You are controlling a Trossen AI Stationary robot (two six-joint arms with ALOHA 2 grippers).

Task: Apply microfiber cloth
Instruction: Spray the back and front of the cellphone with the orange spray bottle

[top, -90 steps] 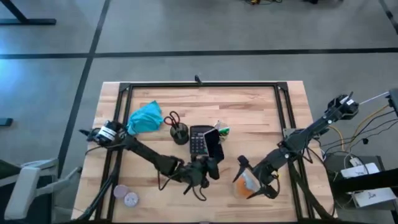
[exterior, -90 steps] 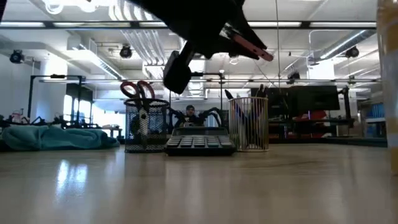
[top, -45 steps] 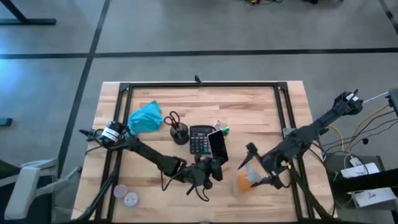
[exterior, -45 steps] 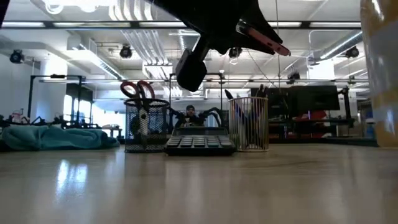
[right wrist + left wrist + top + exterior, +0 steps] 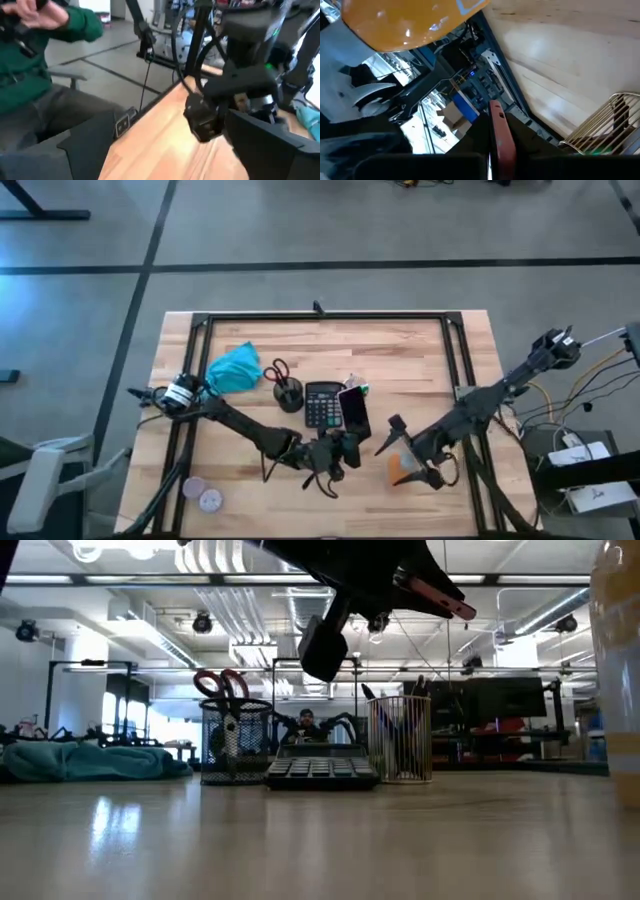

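I see the microfiber cloth (image 5: 233, 369) lying bunched and soft-edged on the pale wooden counter (image 5: 420, 355) toward its far left, right beside my left arm and well apart from my right one; in the low view it shows as a limp turquoise heap (image 5: 90, 761) at the left edge.

My left gripper (image 5: 350, 442) hangs above the counter's near middle, its fingers clamped on a flat, dark, pink-edged phone (image 5: 354, 412) held tilted over the black calculator (image 5: 320, 406). In the left wrist view the slab's pink rim (image 5: 501, 134) stands edge-on between the dark fingers.

My right gripper (image 5: 395, 442) is near the counter's front right, right by the glossy orange spray bottle (image 5: 406, 470); I cannot tell how far its fingers are spread or whether they grip it.

Beside the calculator stands a dark mesh cup (image 5: 233, 742) with red-handled scissors (image 5: 222, 685), and a pale wire-mesh cup (image 5: 400, 739). Two small round discs (image 5: 202, 494) lie at the front left. A green sleeve (image 5: 75, 27) of a person shows beyond the counter.
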